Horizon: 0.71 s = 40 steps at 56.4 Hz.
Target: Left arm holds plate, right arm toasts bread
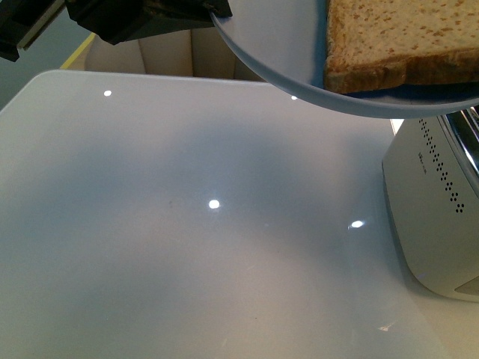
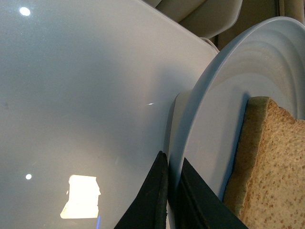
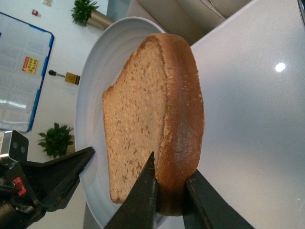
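- It looks like an office or lab room fitted out for kitchen trials, not a home kitchen.
- A wide, glossy white desk [image 1: 187, 247] reflects round ceiling lights.
- A white toaster [image 1: 434, 217] is the only appliance on it.
- The right wrist view shows a plain white wall with a blue-framed board [image 3: 19, 71] and a small yellow sign [image 3: 29, 64].
- Potted green plants [image 3: 56, 139] stand along that wall.
- Pale beige seats [image 1: 172, 52] stand just behind the desk.
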Tool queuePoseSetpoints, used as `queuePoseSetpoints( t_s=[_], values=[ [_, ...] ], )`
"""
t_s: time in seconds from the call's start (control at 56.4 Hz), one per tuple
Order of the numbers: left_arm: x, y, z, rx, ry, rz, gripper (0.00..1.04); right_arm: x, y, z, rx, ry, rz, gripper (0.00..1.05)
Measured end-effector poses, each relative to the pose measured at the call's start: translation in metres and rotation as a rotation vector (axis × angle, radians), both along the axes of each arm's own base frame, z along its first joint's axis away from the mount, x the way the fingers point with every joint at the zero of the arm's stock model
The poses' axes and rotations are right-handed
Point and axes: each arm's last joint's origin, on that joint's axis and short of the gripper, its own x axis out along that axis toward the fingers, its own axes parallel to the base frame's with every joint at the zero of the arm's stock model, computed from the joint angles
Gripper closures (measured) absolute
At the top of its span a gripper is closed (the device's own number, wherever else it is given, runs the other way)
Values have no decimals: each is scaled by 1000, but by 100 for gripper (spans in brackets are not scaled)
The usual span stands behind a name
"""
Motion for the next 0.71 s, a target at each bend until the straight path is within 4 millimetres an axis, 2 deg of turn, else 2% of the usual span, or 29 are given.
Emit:
queuePoseSetpoints(
  t_s=[0.071, 0.177, 0.337, 0.567, 0.709],
  values=[
    [0, 0, 0, -1, 0, -1, 102, -1, -1, 1, -3, 0, -2, 102],
    [0, 0, 0, -1, 0, -1, 102, -4, -4, 6, -2, -12, -6, 102],
    [0, 0, 0, -2, 2, 1, 102, -7, -7, 27, -7, -70, -13, 102],
    [0, 0, 0, -4, 3, 2, 102, -15, -23, 84, -105, -245, -93, 102],
    [0, 0, 0, -4, 3, 2, 102, -24, -31, 111, -306, -332, -184, 102]
  ],
)
